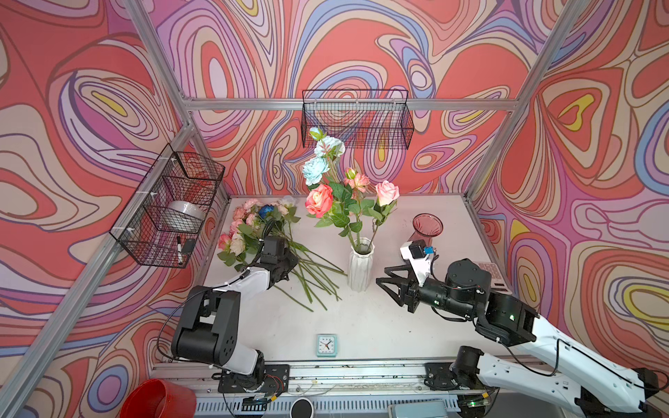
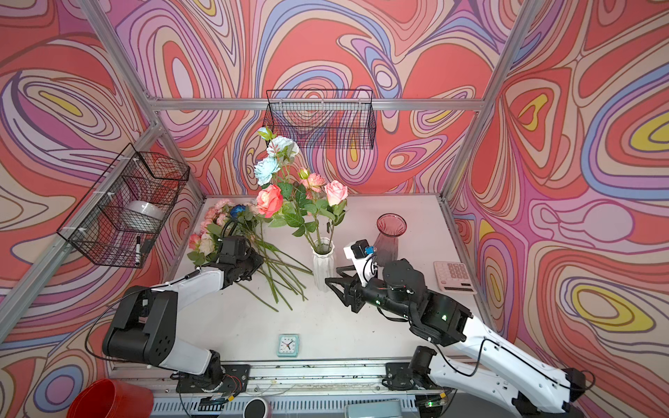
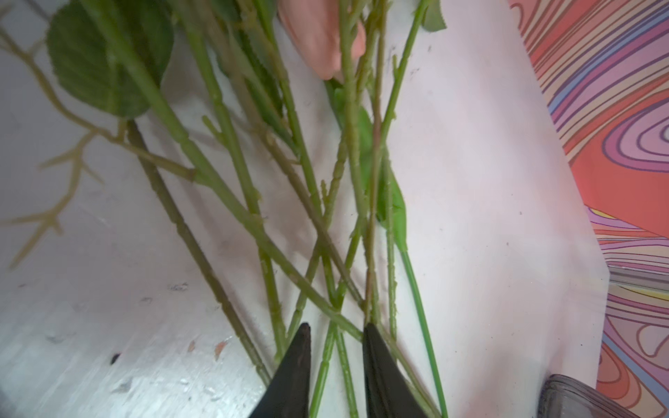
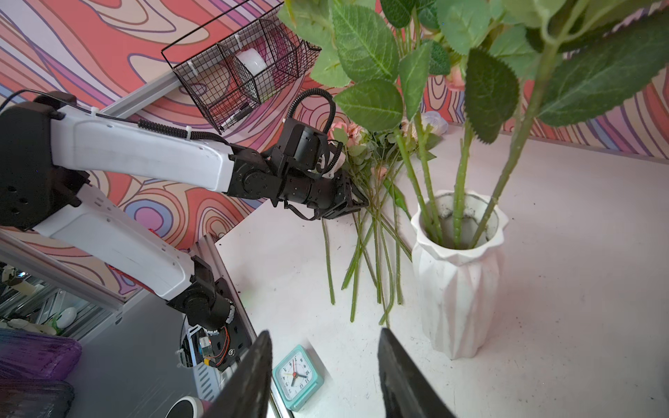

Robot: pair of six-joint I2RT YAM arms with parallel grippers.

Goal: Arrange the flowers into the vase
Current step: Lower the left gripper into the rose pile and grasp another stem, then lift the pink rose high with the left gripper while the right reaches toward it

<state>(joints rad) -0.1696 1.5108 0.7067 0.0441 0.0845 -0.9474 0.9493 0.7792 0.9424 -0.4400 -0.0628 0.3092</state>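
Note:
A white ribbed vase (image 1: 360, 267) stands mid-table holding several flowers (image 1: 318, 201): pink, peach and pale blue roses. More flowers (image 1: 249, 224) lie in a heap at the back left, their long green stems (image 1: 315, 278) fanned toward the vase. My left gripper (image 3: 336, 325) is just above those stems, its jaws part open over two of them, with bare table showing on either side of each. My right gripper (image 1: 381, 275) hovers open and empty just right of the vase (image 4: 456, 282), well above the table.
A pink glass vase (image 1: 427, 229) stands behind my right wrist and a calculator (image 1: 492, 275) lies at the right edge. A small teal clock (image 1: 327, 345) sits near the front edge. Wire baskets (image 1: 356, 119) hang on the back and left walls.

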